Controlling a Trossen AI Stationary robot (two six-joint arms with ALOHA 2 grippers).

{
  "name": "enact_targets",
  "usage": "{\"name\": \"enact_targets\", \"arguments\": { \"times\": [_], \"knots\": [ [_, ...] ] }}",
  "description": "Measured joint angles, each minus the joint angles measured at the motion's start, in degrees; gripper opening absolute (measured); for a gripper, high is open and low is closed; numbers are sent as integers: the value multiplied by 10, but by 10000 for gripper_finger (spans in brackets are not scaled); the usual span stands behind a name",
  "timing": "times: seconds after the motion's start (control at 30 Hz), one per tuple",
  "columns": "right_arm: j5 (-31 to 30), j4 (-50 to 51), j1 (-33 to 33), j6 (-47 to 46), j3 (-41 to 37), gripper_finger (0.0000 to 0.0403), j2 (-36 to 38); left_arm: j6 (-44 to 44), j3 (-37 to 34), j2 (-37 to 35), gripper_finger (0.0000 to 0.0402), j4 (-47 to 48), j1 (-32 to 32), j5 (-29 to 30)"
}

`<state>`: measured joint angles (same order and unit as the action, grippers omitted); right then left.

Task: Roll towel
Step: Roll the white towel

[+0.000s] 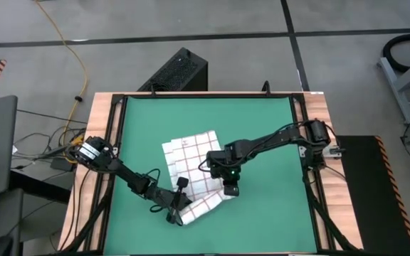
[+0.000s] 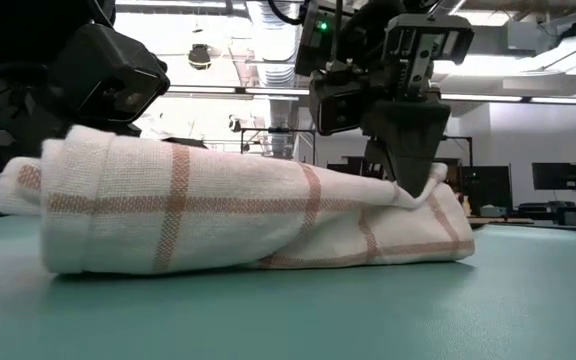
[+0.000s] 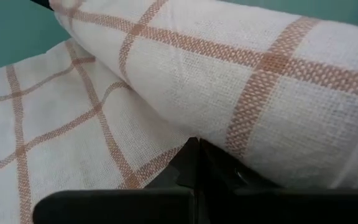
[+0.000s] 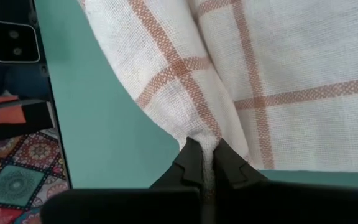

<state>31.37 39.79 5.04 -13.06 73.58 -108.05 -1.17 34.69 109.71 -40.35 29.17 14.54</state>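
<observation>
Left tool [image 1: 177, 213] is shut with its tips against the rolled end of the towel [image 1: 191, 160] near the green mat's [image 1: 262, 128] front edge. Right tool [image 1: 230, 189] is pinching the roll's other end, fingers [image 4: 191, 163] pressed on a cloth fold.

The thin white woven towel [image 1: 194, 167] with a grid of fine red-brown lines lies near the middle of the green tabletop, partly rolled. Its near end is wound into a loose, soft roll lying on its side, slightly askew. The far part is flat and unrolled.
</observation>
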Motion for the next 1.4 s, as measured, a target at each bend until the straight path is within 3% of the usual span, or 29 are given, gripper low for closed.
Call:
{"name": "enact_targets", "arguments": {
  "times": [0.2,0.6,0.9,1.0,1.1,1.17,1.4],
  "knots": [
    [-15,-1,1,1,0,19,-2,0,0,0,0,0,0,-1],
    [7,-24,0,10,2,19,-90,-5,-1,-7,0,8,7,22],
    [-5,-35,2,10,1,19,-91,-50,11,-181,0,134,59,149],
    [-8,-43,4,10,1,19,-92,-18,14,-233,0,163,78,143],
    [-11,-49,4,10,0,19,-92,-30,23,-257,0,119,111,114],
    [-11,-58,4,10,1,19,-93,-58,49,-243,0,145,134,116],
    [-13,-63,6,7,0,19,-93,-65,205,-105,0,388,145,141]
  ]
}}
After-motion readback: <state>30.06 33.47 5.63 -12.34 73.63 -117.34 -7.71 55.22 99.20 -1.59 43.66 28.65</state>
